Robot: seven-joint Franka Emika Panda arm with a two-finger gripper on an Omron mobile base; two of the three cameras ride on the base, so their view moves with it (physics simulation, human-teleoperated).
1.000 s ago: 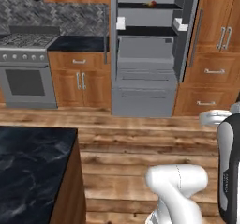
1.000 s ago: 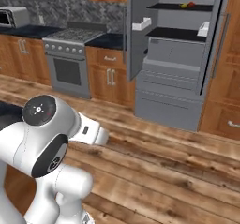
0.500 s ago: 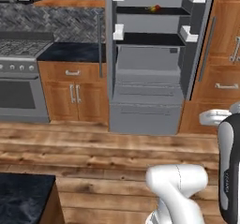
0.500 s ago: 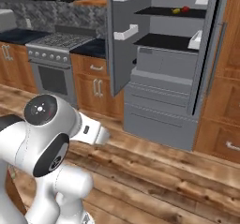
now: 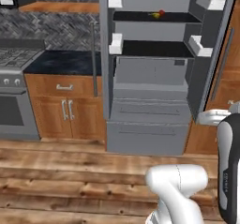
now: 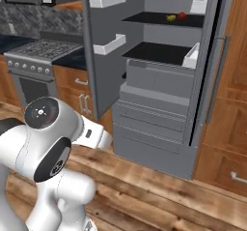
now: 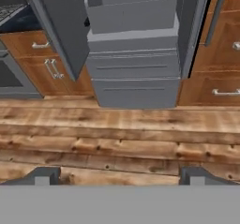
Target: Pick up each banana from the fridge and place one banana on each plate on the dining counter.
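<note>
Approaching: tall grey metal fridge (image 5: 150,78), both doors swung wide.
Banana: small yellow fruit (image 6: 171,18) on the upper black shelf (image 5: 154,18), just beside a small round red fruit (image 6: 182,15).
Hand: two dark fingertips (image 7: 43,175) spread wide, holding nothing, aimed low at the wooden floor (image 7: 122,138).
Technique: lift the hand to shelf height, then enter squarely.
Room: between the white door bins (image 6: 112,45).

The robot's base is rolling closer to the fridge (image 5: 150,78), so the fridge looks bigger now. The black counter is gone from the corner of the left base view. The oven (image 5: 11,96) slides off to the left edge.
</note>
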